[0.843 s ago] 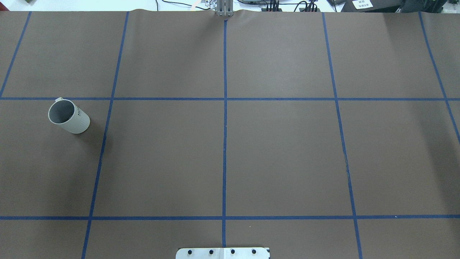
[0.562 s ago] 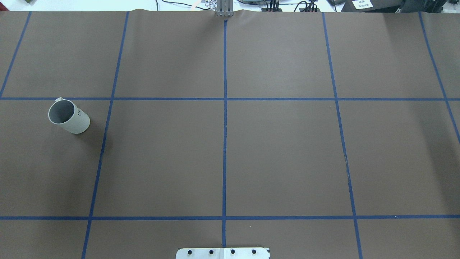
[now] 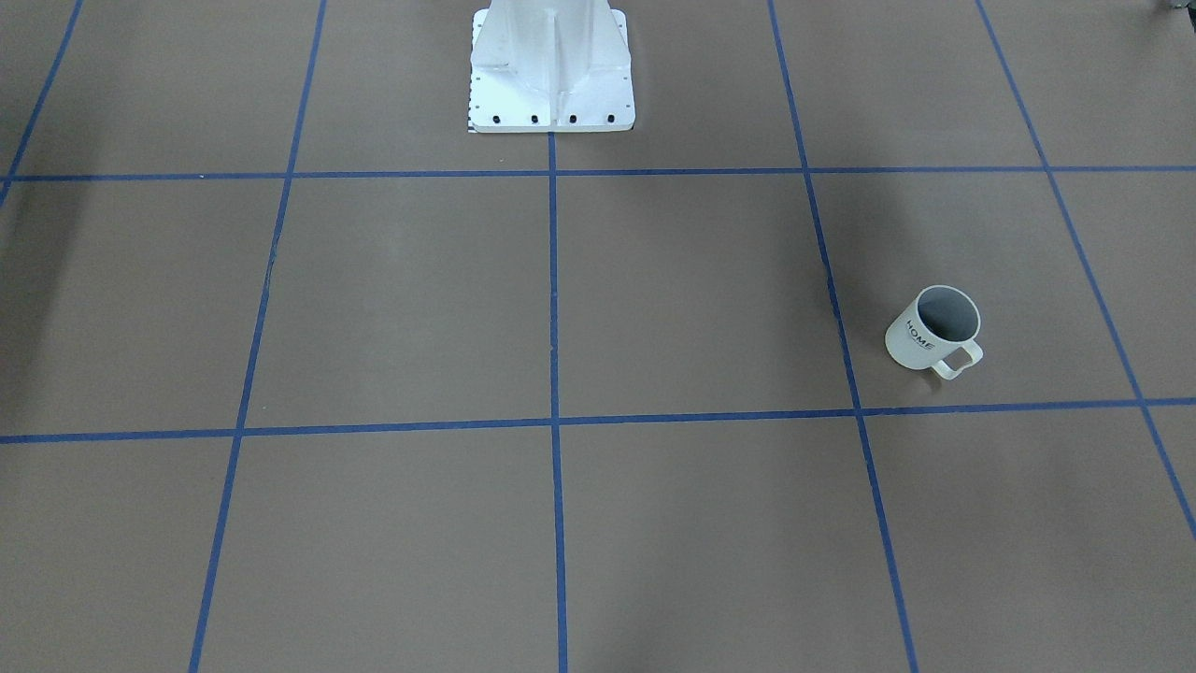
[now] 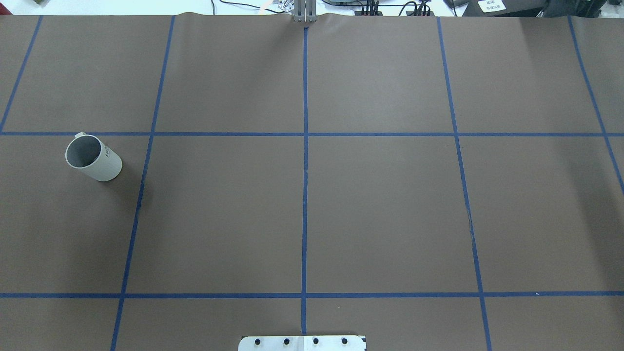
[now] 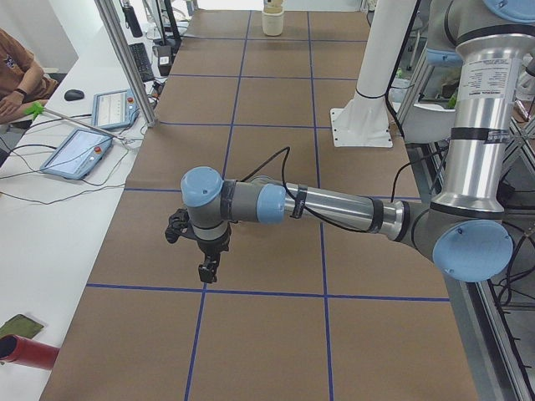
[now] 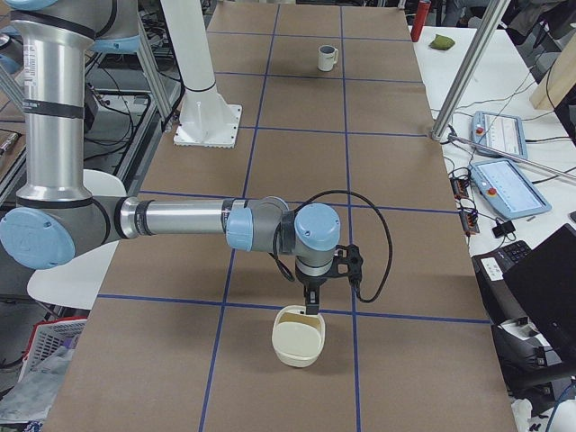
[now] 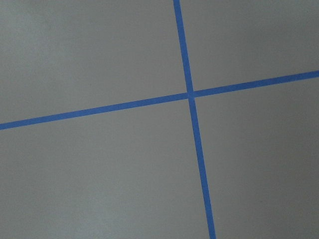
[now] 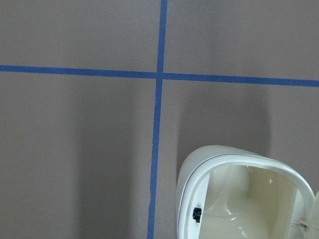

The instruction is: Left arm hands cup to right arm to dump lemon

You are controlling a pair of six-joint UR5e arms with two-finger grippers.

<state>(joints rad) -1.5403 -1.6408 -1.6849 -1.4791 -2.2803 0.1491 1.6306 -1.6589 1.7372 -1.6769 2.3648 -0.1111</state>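
The cup (image 4: 92,158), a white mug lettered "HOME", stands upright on the brown table at the robot's far left, also seen as the cup (image 3: 934,329), (image 5: 272,21), (image 6: 328,58). Its inside looks grey; the lemon is hidden or out of view. The left gripper (image 5: 206,272) hangs over the table's left end, pointing down, far from the cup, and I cannot tell if it is open or shut. The right gripper (image 6: 310,304) hangs at the opposite end, just above a cream container (image 6: 299,335); its state I cannot tell. Neither wrist view shows fingers.
The cream container (image 8: 244,196) lies open by a tape crossing. The white robot pedestal (image 3: 549,65), (image 4: 302,342) stands at the table's middle edge. A person's arm (image 5: 17,79) and control tablets (image 5: 79,150) are beside the table. A red cylinder (image 5: 25,351) lies off the mat.
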